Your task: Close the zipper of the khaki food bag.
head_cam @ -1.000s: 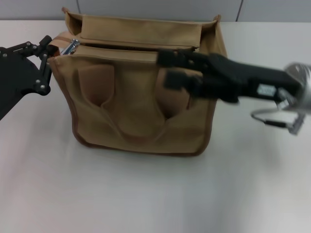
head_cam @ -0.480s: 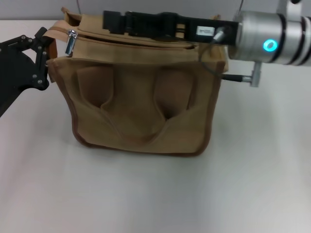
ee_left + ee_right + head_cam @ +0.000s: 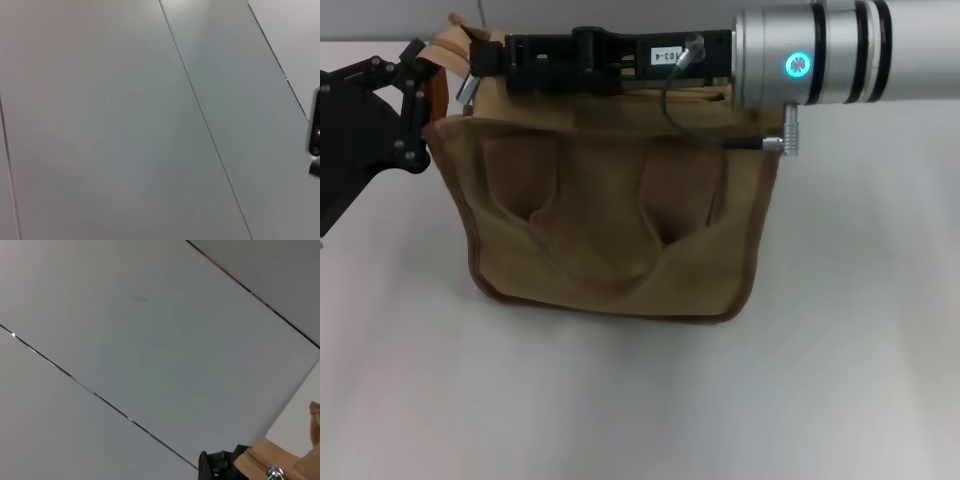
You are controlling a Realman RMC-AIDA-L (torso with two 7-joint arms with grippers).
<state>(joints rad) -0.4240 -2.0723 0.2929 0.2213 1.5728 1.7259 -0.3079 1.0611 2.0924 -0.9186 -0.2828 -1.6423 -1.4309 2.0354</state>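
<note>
Tabletop (image 3: 620, 400): smooth pale surface carrying the khaki food bag (image 3: 605, 220), boxy soft canvas with brown trim.
Left hand (image 3: 415, 90): pinches the bag's left top corner.
Right hand (image 3: 490, 60): has swept leftward along the zipper (image 3: 450, 50) to the shiny pull tab (image 3: 468, 85); grip unclear, closing pull imminent.

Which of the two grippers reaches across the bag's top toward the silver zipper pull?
The right gripper; it stretches over the khaki food bag, while the left gripper stays at its left end.
</note>
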